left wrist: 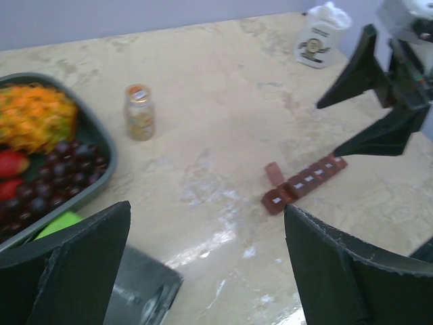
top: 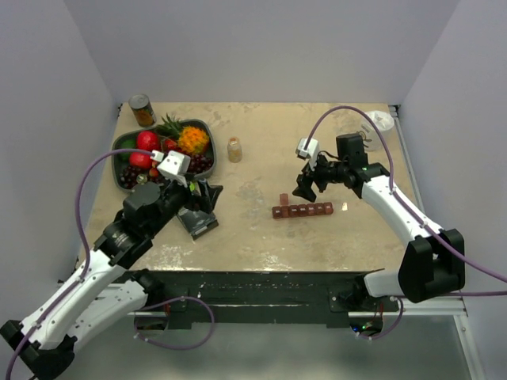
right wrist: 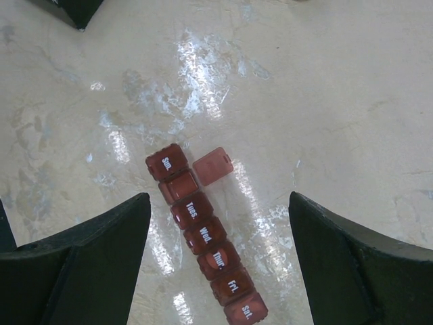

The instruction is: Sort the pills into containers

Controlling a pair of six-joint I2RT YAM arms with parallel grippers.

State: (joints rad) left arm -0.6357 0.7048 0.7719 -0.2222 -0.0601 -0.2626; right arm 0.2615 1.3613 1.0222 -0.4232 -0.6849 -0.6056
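A beige, marbled table [top: 261, 127] stands in a plain booth, closed in by a pale grey back wall [top: 261, 47], a left wall [top: 47, 119] and a right wall [top: 467, 95] of the same shade. Soft, even light falls on the walls, yet throws white glare [right wrist: 196, 61] across the tabletop (its surface looks scuffed and blotchy in patches).

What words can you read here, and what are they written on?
"Sun.": end lid of the red pill organizer
"Tues.": third lid
"Wed.": fourth lid
"Thur.": fifth lid
"Fri.": sixth lid
"Sat.": last lid
Labels on the white bottle, small pill bottle and can: too blurred.
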